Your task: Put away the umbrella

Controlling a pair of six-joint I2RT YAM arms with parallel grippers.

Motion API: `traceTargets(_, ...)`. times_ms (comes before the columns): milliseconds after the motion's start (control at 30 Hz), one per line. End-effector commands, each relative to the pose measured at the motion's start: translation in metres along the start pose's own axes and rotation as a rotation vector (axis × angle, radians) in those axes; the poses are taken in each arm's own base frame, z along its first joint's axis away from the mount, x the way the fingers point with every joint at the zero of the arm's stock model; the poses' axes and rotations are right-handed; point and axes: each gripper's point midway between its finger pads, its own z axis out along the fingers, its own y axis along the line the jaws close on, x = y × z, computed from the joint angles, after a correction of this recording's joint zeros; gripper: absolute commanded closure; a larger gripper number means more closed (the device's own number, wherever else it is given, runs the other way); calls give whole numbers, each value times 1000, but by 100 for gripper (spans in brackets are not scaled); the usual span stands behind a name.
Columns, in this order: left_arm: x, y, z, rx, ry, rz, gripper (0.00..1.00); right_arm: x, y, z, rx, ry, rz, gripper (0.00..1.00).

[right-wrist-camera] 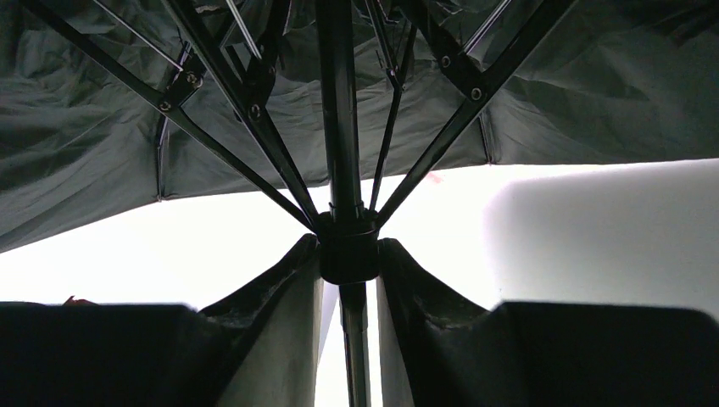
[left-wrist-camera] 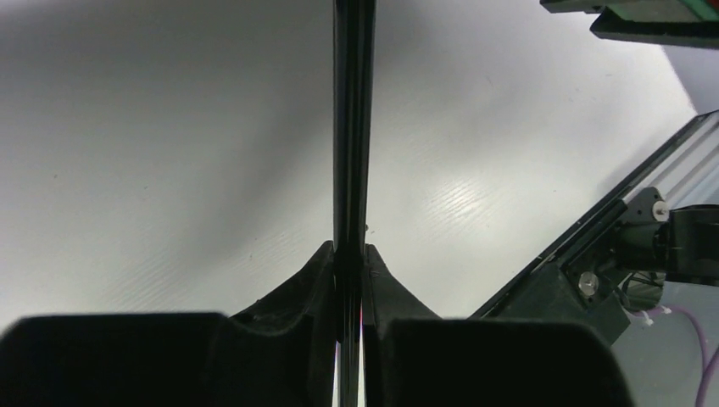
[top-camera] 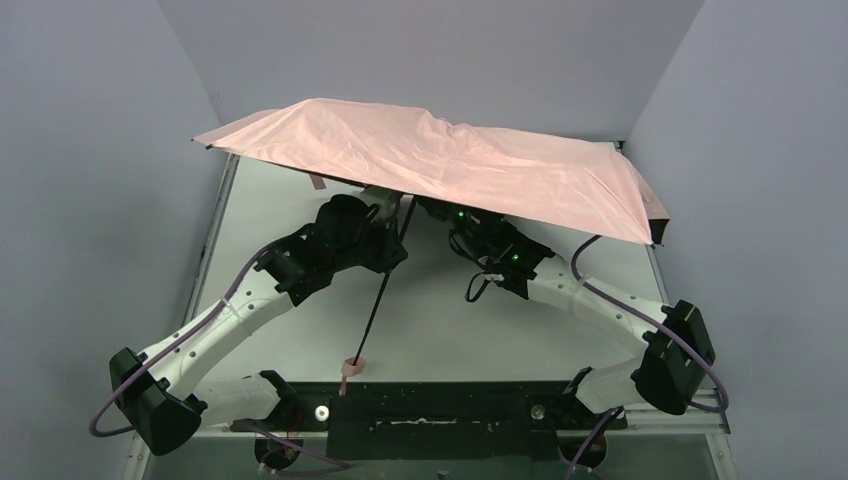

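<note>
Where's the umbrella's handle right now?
Top view: the pink handle sits left of centre, just above the black base rail, at the lower end of the shaft that the left gripper clamps.

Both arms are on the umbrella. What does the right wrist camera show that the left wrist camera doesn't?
Right wrist only: the runner held between the right gripper's jaws, black ribs fanning up from it, and the shaded underside of the open canopy.
Left wrist only: the left gripper shut on a bare stretch of shaft, white table beneath, and the black mounting rail at right.
Both: the black shaft running up the centre of the view between closed jaws.
</note>
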Motion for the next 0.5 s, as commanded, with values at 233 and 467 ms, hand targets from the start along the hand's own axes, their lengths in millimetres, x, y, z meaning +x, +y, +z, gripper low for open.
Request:
traceTargets(233, -21, -20, -27, 105, -177, -43, 50, -91, 40, -28, -19, -242, 109, 100)
traceTargets(467, 32, -18, -42, 127, -55, -36, 30, -125, 35, -28, -4, -295, 98, 100)
